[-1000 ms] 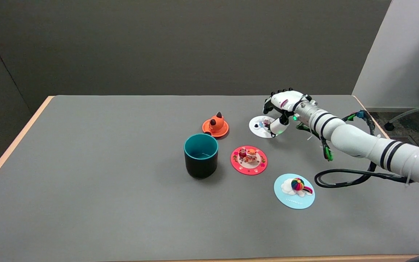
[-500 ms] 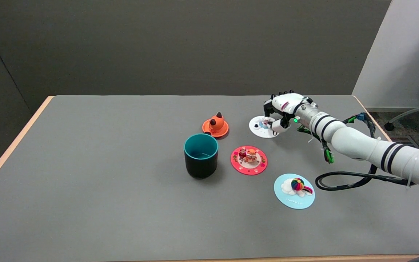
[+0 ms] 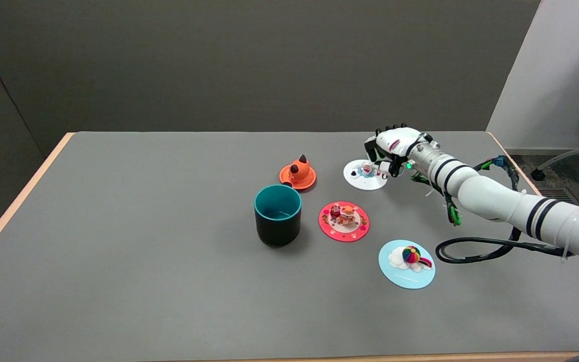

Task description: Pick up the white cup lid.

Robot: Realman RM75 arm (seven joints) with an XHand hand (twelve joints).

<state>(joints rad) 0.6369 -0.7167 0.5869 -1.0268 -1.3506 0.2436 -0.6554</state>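
The white cup lid (image 3: 359,180) lies on the grey table (image 3: 143,226) at the right rear, with a small figure knob (image 3: 367,169) on top. My right hand (image 3: 393,146) reaches in from the right, above the lid's right side. Its fingers curl down just right of the knob and the thumb closes in there too; the knob is not pinched. The lid's right rim is hidden under the hand. The lid has not left the table.
An orange lid with a dark-eared figure (image 3: 297,175) sits left of the white lid. A teal mug (image 3: 277,214), a red lid (image 3: 344,221) and a light blue lid (image 3: 406,264) stand nearer. A black cable loop (image 3: 475,249) hangs under my forearm.
The thumb has swung in from the lid's lower right edge towards the knob, and the fingers have closed down beside it. The lid has hardly shifted.
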